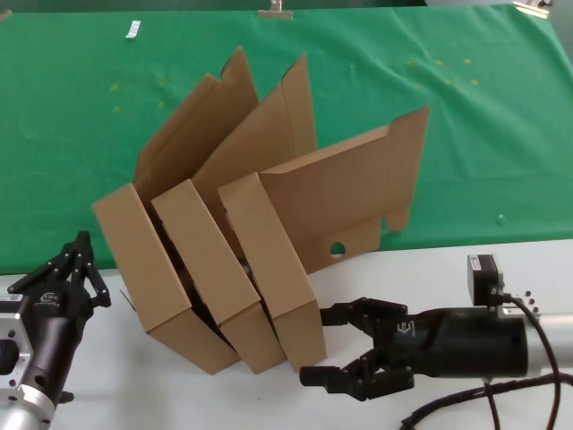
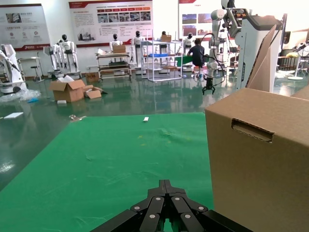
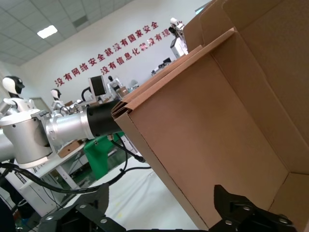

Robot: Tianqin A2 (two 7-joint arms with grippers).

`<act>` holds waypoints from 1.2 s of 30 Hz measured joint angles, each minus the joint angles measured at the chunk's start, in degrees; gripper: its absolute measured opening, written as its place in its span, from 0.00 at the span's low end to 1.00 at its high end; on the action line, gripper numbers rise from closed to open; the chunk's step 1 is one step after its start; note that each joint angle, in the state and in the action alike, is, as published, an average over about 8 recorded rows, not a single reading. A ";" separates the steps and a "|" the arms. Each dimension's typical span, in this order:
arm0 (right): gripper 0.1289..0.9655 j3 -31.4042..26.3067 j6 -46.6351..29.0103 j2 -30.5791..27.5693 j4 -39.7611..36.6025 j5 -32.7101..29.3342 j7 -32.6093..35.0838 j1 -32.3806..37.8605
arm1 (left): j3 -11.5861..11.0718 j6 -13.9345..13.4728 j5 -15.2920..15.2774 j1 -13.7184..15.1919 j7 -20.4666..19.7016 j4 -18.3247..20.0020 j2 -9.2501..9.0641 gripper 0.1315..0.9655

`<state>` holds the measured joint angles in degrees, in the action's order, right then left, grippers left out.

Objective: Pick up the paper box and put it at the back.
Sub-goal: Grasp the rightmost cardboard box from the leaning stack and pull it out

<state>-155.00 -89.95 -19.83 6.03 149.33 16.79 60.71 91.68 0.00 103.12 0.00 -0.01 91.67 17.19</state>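
Note:
Three alike brown paper boxes stand tilted on their edges, lids open, across the border of the white tabletop [image 1: 430, 269] and the green cloth [image 1: 501, 107]. The rightmost box [image 1: 273, 260] has a round hole in its lid [image 1: 337, 248]. My right gripper [image 1: 318, 345] is open beside this box's near lower corner. In the right wrist view the box's edge [image 3: 193, 159] lies between the open fingers of the right gripper [image 3: 161, 198]. My left gripper [image 1: 81, 246] is shut and empty, left of the leftmost box [image 1: 143, 269]. In the left wrist view the left gripper [image 2: 165, 186] points over the green cloth with that box [image 2: 260, 159] beside it.
A small white object [image 1: 133, 30] and a metal clip [image 1: 275, 11] lie at the far edge of the green cloth. A black cable [image 1: 448, 408] trails under my right arm. The left arm [image 3: 58, 128] shows beyond the boxes in the right wrist view.

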 joint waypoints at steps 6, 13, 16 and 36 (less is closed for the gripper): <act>0.76 2.41 0.00 0.65 -0.79 -2.24 0.26 0.22 | 0.00 0.00 0.00 0.00 0.00 0.00 0.00 0.02; 0.57 5.23 0.00 0.90 -1.18 -4.19 0.25 0.32 | 0.00 0.00 0.00 0.00 0.00 0.00 0.00 0.02; 0.50 6.39 0.00 0.84 -1.19 -4.64 0.14 0.28 | 0.00 0.00 0.00 0.00 0.00 0.00 0.00 0.02; 0.10 11.37 0.00 1.40 -1.53 -8.08 1.21 -0.26 | 0.00 0.00 -0.02 0.00 -0.03 0.00 0.00 0.02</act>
<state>-143.63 -89.95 -18.43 4.51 141.25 18.01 60.45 91.68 0.00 103.11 0.00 -0.04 91.67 17.19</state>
